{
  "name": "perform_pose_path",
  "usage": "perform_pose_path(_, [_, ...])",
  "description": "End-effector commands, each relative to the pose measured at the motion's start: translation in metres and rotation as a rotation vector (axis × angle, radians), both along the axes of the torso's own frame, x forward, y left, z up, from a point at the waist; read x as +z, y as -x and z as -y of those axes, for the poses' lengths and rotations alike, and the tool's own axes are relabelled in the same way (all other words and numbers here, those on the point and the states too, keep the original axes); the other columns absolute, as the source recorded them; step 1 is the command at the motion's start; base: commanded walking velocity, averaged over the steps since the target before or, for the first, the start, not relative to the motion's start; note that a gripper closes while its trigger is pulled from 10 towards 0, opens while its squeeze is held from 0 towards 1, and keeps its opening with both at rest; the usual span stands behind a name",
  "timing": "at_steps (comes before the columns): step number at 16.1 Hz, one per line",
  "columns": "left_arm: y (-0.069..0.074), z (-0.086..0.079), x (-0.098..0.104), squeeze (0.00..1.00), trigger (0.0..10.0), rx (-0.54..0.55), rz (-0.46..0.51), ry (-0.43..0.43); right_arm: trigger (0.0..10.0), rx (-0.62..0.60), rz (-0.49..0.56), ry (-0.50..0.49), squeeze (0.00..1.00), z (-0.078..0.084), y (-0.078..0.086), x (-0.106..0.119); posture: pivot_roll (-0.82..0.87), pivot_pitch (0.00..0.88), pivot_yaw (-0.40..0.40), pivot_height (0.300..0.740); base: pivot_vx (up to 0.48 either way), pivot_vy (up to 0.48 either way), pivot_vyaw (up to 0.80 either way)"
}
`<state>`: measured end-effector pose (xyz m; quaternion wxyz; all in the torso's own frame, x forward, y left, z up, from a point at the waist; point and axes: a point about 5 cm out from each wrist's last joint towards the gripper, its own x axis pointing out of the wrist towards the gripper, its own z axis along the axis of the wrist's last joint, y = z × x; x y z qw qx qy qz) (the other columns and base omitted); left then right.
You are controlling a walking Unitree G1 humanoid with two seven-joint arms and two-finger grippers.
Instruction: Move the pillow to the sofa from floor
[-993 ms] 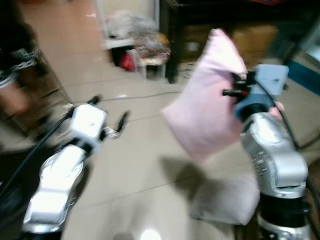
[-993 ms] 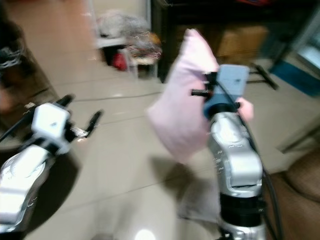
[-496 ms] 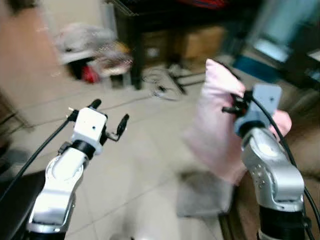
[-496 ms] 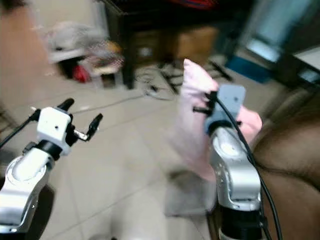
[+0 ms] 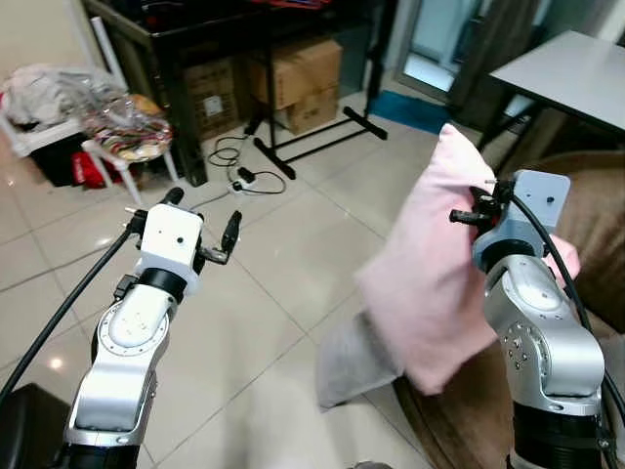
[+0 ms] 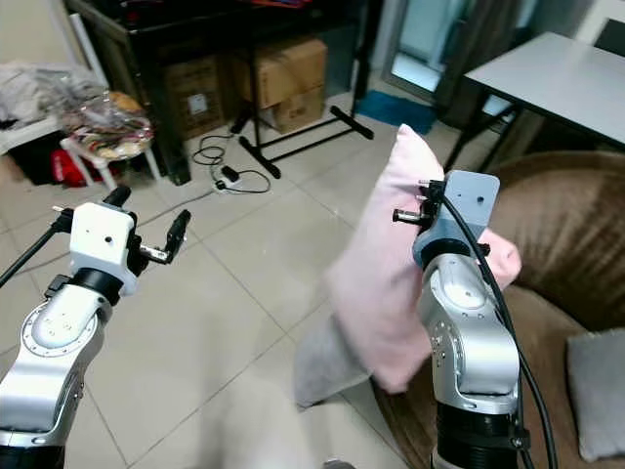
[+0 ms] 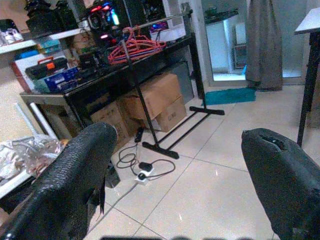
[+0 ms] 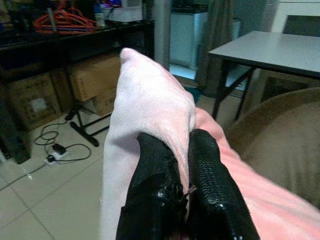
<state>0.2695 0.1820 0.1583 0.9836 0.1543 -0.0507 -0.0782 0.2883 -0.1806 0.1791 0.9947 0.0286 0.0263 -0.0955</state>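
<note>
A pink pillow (image 5: 439,278) hangs upright in the air, pinched at its edge by my right gripper (image 8: 180,152), which is shut on it. It hangs over the front edge of the brown sofa (image 6: 557,254) on the right. A grey pillow (image 5: 354,358) lies on the tiled floor below it, against the sofa's base. My left gripper (image 5: 200,220) is held up over the floor on the left, open, with nothing between its fingers (image 7: 75,175).
Another grey cushion (image 6: 596,386) rests on the sofa seat. A grey table (image 5: 566,63) stands behind the sofa. A black clothes rack base (image 5: 312,132), cardboard boxes (image 5: 293,78), a cable with a power strip (image 5: 239,176) and a white chair with clutter (image 5: 107,137) lie ahead.
The camera has swung to the right, bringing the sofa and table into view. The pink pillow stays in my right gripper and is closer to the sofa now.
</note>
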Motion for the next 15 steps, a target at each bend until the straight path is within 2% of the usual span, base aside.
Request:
perform_pose_path(1, [-0.0016, 0.0001, -0.0001, 0.0, 10.0, 0.003, -0.007, -0.01, 10.0, -0.017, 0.03, 0.018, 0.0, 0.0033, -0.0007, 0.0084, -0.02, 0.0, -0.038, 0.74, 0.0, 0.0, -0.79])
perform_pose_path(10, [-0.0019, 0.004, -0.0021, 0.0, 10.0, -0.033, -0.018, -0.005, 10.0, -0.024, 0.0, 0.032, 0.0, 0.0027, -0.0012, 0.0031, -0.02, 0.0, -0.034, 0.74, 0.0, 0.0, -0.79])
perform_pose_path(15, [-0.0017, 0.0048, -0.0023, 0.0, 10.0, -0.049, -0.02, 0.01, 10.0, -0.026, -0.022, 0.041, 0.0, 0.0036, -0.0007, 0.0006, -0.02, 0.0, -0.037, 0.74, 0.287, 0.0, -0.79])
